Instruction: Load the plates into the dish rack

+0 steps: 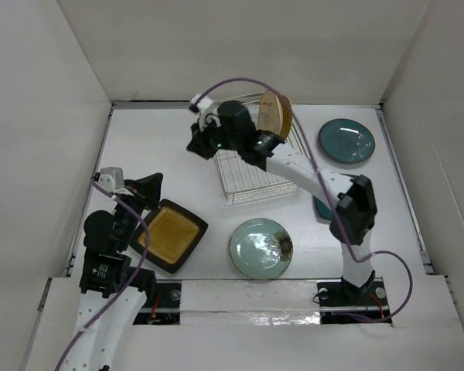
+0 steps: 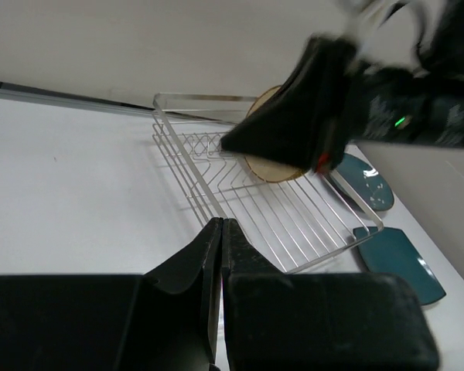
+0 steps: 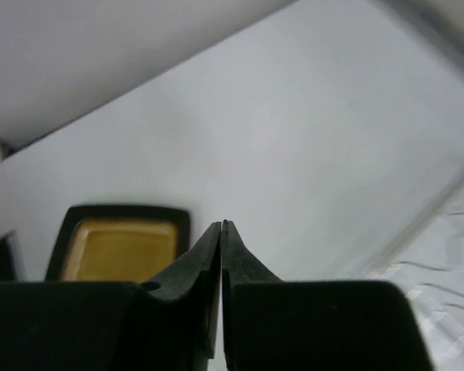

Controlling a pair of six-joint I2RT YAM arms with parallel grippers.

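Note:
The wire dish rack (image 1: 251,176) stands mid-table, with a tan round plate (image 1: 275,114) upright at its far end. Flat on the table lie a square mustard plate (image 1: 170,234), a pale green round plate (image 1: 261,247) and a dark teal round plate (image 1: 346,141). A square teal plate (image 1: 322,207) peeks from under the right arm. My right gripper (image 1: 193,145) hangs shut and empty just left of the rack. My left gripper (image 1: 156,182) is shut and empty above the mustard plate's far corner. The left wrist view shows the rack (image 2: 294,224) and the tan plate (image 2: 272,168).
White walls enclose the table on three sides. The right arm stretches diagonally over the rack's right side. In the right wrist view the mustard plate (image 3: 120,247) lies beyond the shut fingertips, with rack wires (image 3: 448,255) at the lower right.

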